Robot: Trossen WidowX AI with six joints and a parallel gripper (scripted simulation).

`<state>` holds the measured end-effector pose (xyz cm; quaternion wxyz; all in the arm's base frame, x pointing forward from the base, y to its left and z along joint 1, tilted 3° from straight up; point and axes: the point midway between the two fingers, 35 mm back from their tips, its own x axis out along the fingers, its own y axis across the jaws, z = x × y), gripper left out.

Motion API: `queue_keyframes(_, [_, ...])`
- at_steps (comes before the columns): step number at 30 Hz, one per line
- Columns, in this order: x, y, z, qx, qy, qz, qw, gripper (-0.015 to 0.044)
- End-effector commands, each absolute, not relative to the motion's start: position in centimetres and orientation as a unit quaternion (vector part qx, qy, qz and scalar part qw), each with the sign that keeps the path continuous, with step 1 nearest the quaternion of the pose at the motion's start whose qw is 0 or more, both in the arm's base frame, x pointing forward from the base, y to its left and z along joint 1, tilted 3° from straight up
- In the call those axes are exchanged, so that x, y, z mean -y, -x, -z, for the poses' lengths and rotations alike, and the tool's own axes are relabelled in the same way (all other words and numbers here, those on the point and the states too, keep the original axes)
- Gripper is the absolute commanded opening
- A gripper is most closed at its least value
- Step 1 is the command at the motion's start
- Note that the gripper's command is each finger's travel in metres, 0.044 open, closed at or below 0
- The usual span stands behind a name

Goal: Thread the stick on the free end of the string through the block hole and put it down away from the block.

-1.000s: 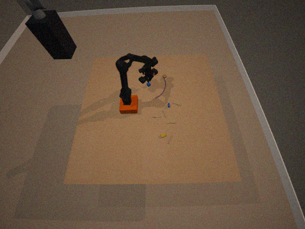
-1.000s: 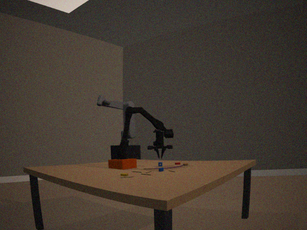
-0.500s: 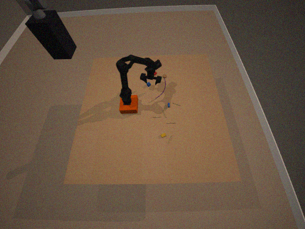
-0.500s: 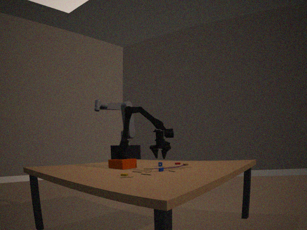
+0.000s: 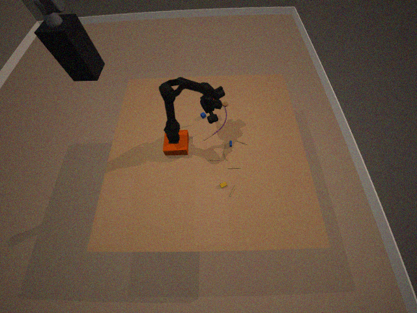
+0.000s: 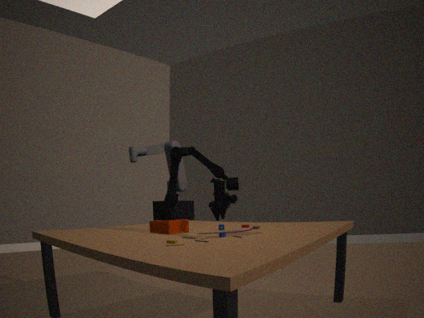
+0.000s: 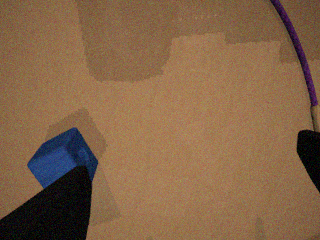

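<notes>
Pincer (image 5: pixel 212 107) (image 6: pixel 220 218) (image 7: pixel 198 160): fingers spread wide, nothing between them, tips above the table (image 5: pixel 151 208) (image 6: pixel 136 253). Wrist view: one finger overlaps the near edge of the blue holed block (image 5: pixel 202 115) (image 6: pixel 221 227) (image 7: pixel 65 157); the other covers part of the string's stick (image 5: pixel 209 136) (image 6: pixel 206 233) (image 7: pixel 315 117). Contact with the stick cannot be judged there. The purple string (image 5: pixel 225 117) (image 6: pixel 239 231) (image 7: pixel 300 52) curves past the pincer to the round wooden button (image 5: pixel 225 104) (image 6: pixel 256 227). Stick lies outside the block, unthreaded.

Surface: wood-toned top, dark legs; orange base (image 5: pixel 184 152) (image 6: pixel 185 226) beneath the arm, to one side of the pincer. Room dim, plain walls, bright ceiling panel (image 6: pixel 89 6). Beyond the pincer, a pale grey arm (image 6: pixel 154 149) on a black pedestal (image 5: pixel 73 50) (image 6: pixel 157 210).

Between views: exterior shows a red block (image 6: pixel 245 226) plainly beyond the pincer; from the top it is nearly all behind the gripper body. Top view separates the loose sticks, a small blue piece (image 5: pixel 230 143) (image 6: pixel 222 234) and a yellow block (image 5: pixel 223 184) (image 6: pixel 171 242), all apart from the pincer. Only the wrist view resolves the join of string and stick.
</notes>
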<state>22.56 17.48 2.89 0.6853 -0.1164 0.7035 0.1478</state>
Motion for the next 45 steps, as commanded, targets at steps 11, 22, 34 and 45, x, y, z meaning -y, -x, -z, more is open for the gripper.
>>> queue_keyframes(11, [-11.5, -24.0, -2.4, -0.589, -0.412, 0.411, 0.561, 0.044])
queue_keyframes(22, [-9.2, -24.3, -2.3, -0.409, -0.581, 0.591, 0.383, 0.044])
queue_keyframes(34, [-7.7, -24.5, -2.2, -0.237, -0.661, 0.678, 0.215, 0.044])
queue_keyframes(45, [-7.7, -24.5, -2.2, -0.237, -0.661, 0.678, 0.215, 0.044])
